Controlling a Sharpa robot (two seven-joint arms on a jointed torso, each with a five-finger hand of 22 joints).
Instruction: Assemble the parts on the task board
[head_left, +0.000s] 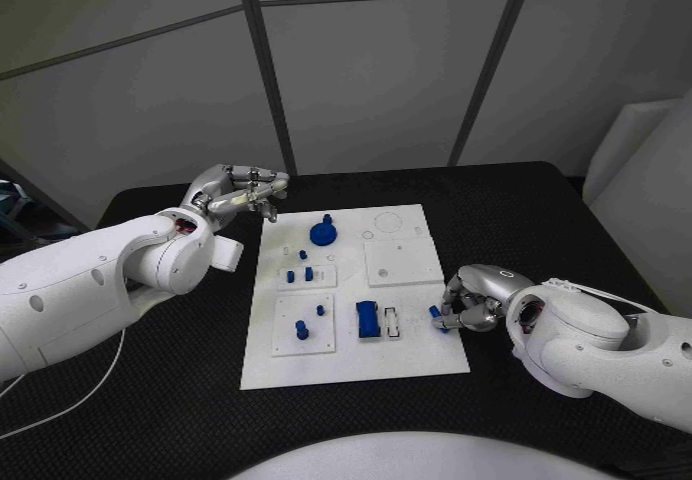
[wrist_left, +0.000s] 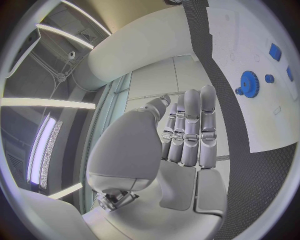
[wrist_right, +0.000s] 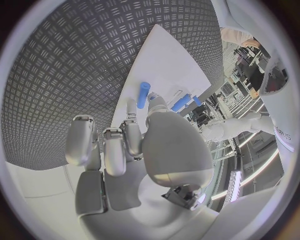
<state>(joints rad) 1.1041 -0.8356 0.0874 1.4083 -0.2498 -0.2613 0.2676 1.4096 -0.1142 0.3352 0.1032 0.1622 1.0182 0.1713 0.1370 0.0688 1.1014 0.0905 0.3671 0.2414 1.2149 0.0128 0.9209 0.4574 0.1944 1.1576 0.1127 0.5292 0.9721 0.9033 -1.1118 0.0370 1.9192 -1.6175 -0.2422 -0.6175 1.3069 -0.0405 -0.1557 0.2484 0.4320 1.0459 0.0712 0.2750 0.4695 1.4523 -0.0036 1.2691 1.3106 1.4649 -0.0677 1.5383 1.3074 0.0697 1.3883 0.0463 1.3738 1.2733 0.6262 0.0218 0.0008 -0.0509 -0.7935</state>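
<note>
The white task board (head_left: 411, 355) lies in the middle of the black table. On it stand a blue gear (head_left: 325, 233), small blue pegs (head_left: 299, 272) and a blue block (head_left: 368, 319). My right hand (head_left: 472, 302) hovers over the board's right edge with its fingers curled. Thumb and finger pinch a short blue peg (head_left: 434, 313) over that edge; the right wrist view shows this peg (wrist_right: 144, 95) at the fingertips. My left hand (head_left: 238, 190) hovers off the board's far left corner and holds nothing. In the left wrist view its fingers (wrist_left: 190, 127) stand straight, with the gear (wrist_left: 249, 80) beyond them.
Black table (head_left: 173, 400) surrounds the board on all sides. A white panel (head_left: 642, 170) leans at the far right, off the table. A thin white cable (head_left: 65, 405) runs over the table's near left part. Grey wall panels stand behind.
</note>
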